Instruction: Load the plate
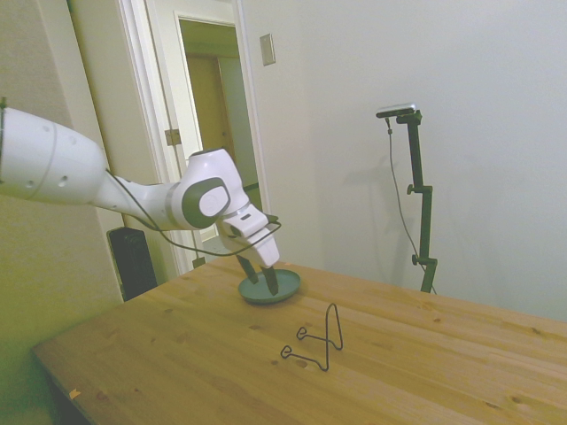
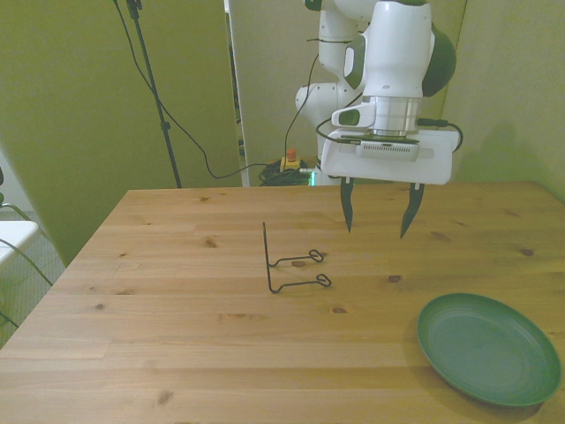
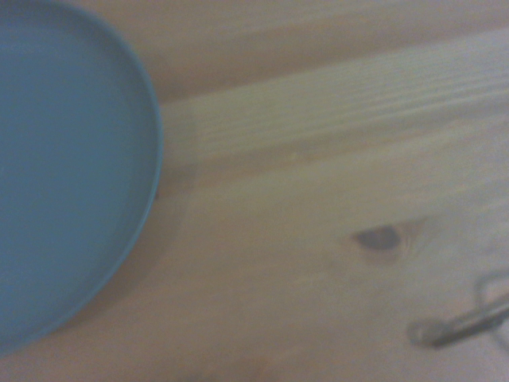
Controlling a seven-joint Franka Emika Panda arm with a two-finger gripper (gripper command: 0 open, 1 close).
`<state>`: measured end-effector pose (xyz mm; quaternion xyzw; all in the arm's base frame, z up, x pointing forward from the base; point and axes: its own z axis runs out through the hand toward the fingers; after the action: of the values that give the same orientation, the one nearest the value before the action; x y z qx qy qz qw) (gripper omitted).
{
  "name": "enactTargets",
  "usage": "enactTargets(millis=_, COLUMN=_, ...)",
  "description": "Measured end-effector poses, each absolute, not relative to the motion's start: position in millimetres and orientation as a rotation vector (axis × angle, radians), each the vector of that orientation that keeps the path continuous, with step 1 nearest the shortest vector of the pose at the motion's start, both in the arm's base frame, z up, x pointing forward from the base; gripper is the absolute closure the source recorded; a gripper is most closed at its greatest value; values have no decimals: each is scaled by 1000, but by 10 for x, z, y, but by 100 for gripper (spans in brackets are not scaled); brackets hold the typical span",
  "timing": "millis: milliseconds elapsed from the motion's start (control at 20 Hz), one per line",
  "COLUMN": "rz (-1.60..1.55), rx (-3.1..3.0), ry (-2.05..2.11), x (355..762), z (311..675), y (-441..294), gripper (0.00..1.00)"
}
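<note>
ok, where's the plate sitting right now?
The small round grey-teal plate lies flat on the wooden table near the front view's lower right corner, apart from the thin black wire stand; the open claw hovers between them.

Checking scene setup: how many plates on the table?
1. The plate lies flat on the table near the front view's right corner, apart from the wire stand. None looks hidden.

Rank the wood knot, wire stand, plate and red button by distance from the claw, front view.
1. Wood knot, beneath the claw.
2. Wire stand, front view's left, and plate, right: too close to call.
3. Red button, behind the table.
</note>
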<state>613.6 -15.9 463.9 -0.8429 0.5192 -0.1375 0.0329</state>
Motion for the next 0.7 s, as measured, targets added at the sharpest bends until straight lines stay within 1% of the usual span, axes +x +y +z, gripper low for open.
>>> enactTargets(millis=150, rz=-406, rx=-2604, ry=1610, x=6377, z=4600, y=-165, gripper=0)
enactTargets(millis=200, rz=-403, rx=-2611, ry=1608, x=6425, z=4644, y=-133, gripper=0)
enactTargets(millis=350, rz=-416, rx=-2602, ry=1612, x=6447, z=4626, y=-139, gripper=0)
enactTargets(millis=700, rz=-361, rx=-2531, ry=1685, x=6783, z=4221, y=-163, gripper=0)
